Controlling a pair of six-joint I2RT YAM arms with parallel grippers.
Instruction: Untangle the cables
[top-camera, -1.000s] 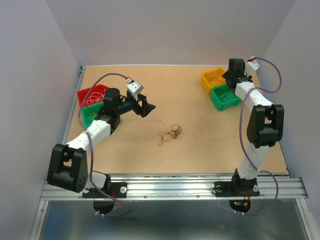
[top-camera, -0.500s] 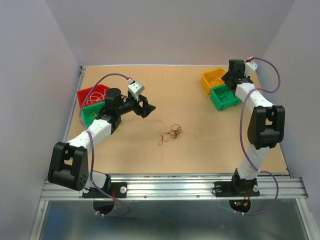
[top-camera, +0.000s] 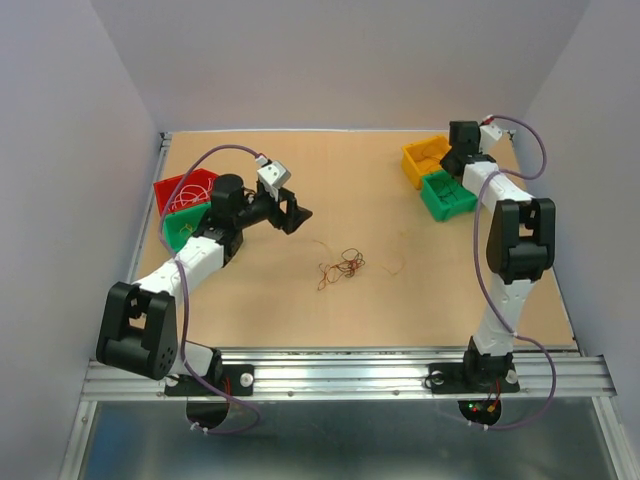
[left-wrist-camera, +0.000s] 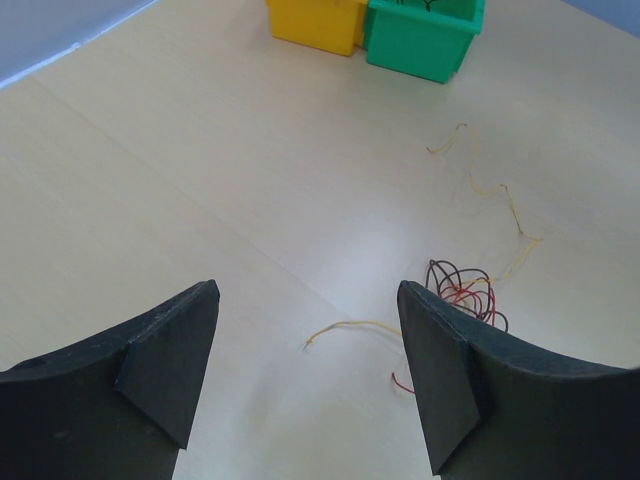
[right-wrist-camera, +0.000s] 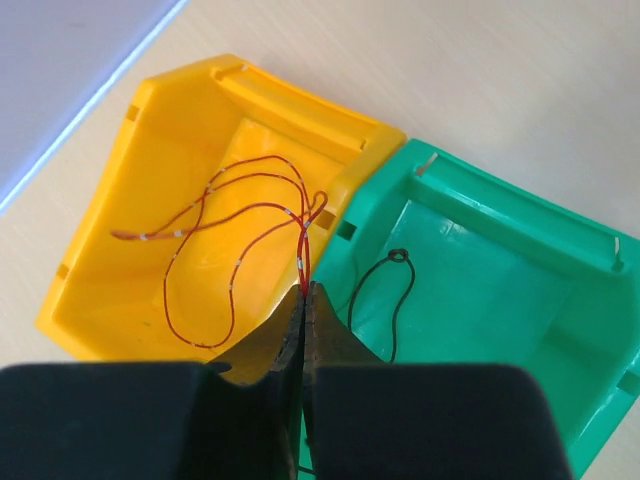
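Right gripper (right-wrist-camera: 303, 292) pinches a red cable (right-wrist-camera: 303, 252) over the yellow bin (right-wrist-camera: 105, 215), green bin (right-wrist-camera: 520, 300) adjoining; left gripper (left-wrist-camera: 310, 335) wide

We see a pale wooden worktop (top-camera: 300, 310) enclosed on three sides by plain lilac-grey walls (top-camera: 340, 60). An aluminium rail (top-camera: 340, 375) runs along its near edge, with a dull metal sheet (top-camera: 330, 445) below. The light falls soft and even across the whole surface.
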